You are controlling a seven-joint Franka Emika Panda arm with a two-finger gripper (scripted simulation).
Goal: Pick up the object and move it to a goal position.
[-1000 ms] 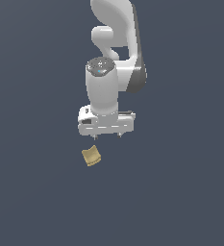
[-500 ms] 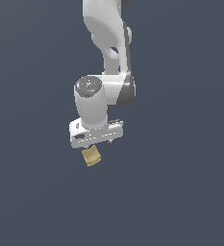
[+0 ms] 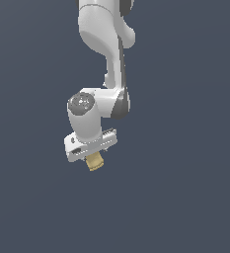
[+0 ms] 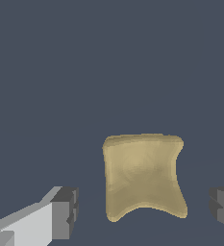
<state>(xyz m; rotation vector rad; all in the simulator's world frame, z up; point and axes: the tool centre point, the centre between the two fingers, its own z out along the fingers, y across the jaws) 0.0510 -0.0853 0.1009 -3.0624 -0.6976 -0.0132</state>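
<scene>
One arm filled the exterior view, bent low over the plain grey floor [image 3: 185, 207]; its gripper [image 3: 93, 154] sat right above the tan block [image 3: 95, 162], which showed just under the white hand and partly tucked beneath it; a second earlier the hand had hung higher with a clear gap to the block, and half a second earlier it was already nearly on top of it; so the arm had come down and shifted toward the exterior view's left, and the block itself had not visibly moved.

Two dark fingertips [image 4: 65, 211] framed the wrist view, standing wide apart with the block [image 4: 142, 180] between them, gaps on both sides, touching neither; the block lay on the floor with a curved notch along one edge; the descent looked close to finished, and the next move would likely be closing on the block, then lifting it; no goal marker was visible in either view.
</scene>
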